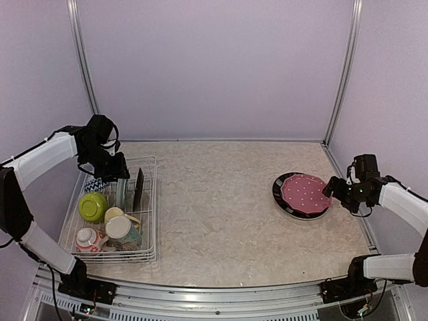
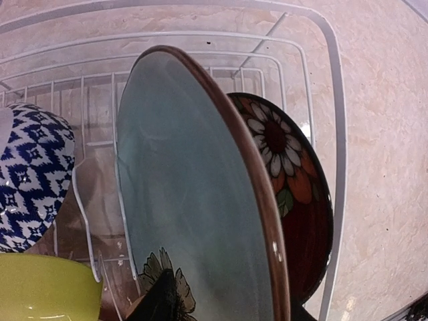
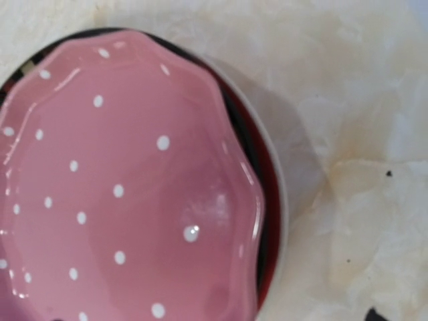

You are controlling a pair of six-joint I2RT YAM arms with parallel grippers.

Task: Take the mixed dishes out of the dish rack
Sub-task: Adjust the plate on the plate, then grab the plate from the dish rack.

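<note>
Lilac walls close round a mottled cream table (image 1: 221, 221). The white wire dish rack (image 1: 154, 221) sits at its left side, close to the left arm's base.

Seven pieces are in the rack:
- **Plates:** two stand on edge in the wire slots along its far right part. The pale teal plate (image 2: 187, 200) has a brown rim. The dark red floral plate (image 2: 294, 187) is just beside it, on the side nearer the middle of the table.
- **Bowls:** three line the rack's left side. A blue-and-white patterned bowl (image 2: 30, 174) is farthest back, the lime-green bowl (image 1: 93, 206) is in the middle, and the red-white patterned bowl (image 1: 87, 239) is nearest the arm bases.
- **Mugs:** two lie between the bowls and the plates. The yellow mug (image 1: 115, 215) touches the cream patterned mug (image 1: 126, 232) in front of it.

Two more plates are stacked flat on the table's right side, well apart from the rack. A pink white-dotted plate (image 1: 304, 193) with a wavy edge lies on top of the black-rimmed plate (image 1: 277, 190).

The left gripper (image 1: 115, 170) hangs over the far end of the rack, right at the teal plate. Its wrist camera looks down the teal plate's face, and the dark fingertips show at the bottom edge, on either side of its rim. The gripper is partly open and closing, but I cannot tell whether it touches the plate.

The right gripper (image 1: 332, 187) is just beside the right edge of the stacked plates. Its wrist view is filled by the pink plate and shows no fingers clearly. It is wide open, and nothing is seen held in it.
</note>
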